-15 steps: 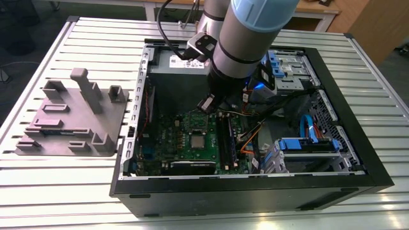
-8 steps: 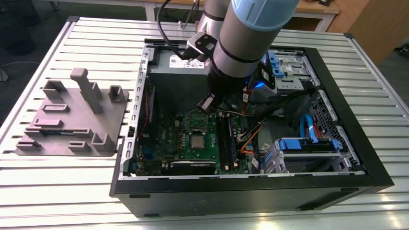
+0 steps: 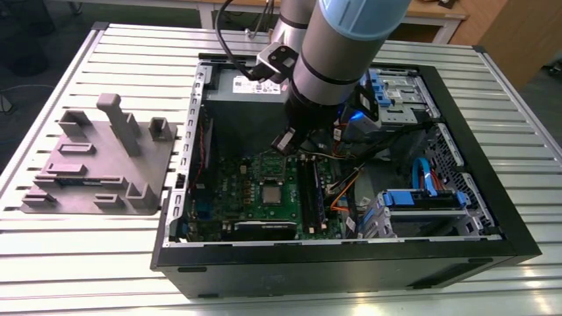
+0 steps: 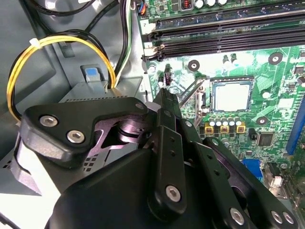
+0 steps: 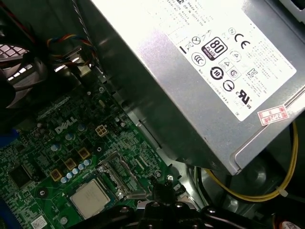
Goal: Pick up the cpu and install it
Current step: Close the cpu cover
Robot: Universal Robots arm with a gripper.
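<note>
1. Slatted metal worktop carries an open computer case lying on its side, with a grey plastic tray of upright blocks close beside it toward the exterior view's left.
2. The cpu sits flat in its socket on the green motherboard, its silver top showing square and level in both wrist views.
3. The socket's metal frame stands swung up beside the cpu, on the side nearer the claw, so the chip's top lies uncovered.
4. Small yellow-topped components line one edge of the socket; the long dark memory slots run parallel a little farther off.
5. The claw hangs above the board, apart from the cpu and touching nothing; in the second wrist view its dark fingers come together to a narrow tip with nothing between them, so it reads as closed and empty.
6. The raised metal frame stands between the claw and the cpu.
7. The grey power supply crowds close on one side of the claw, its lower edge running just beside the board's border.
8. Yellow and black cables loop near the claw's body, and blue drive brackets fill the case toward the exterior view's right.
</note>
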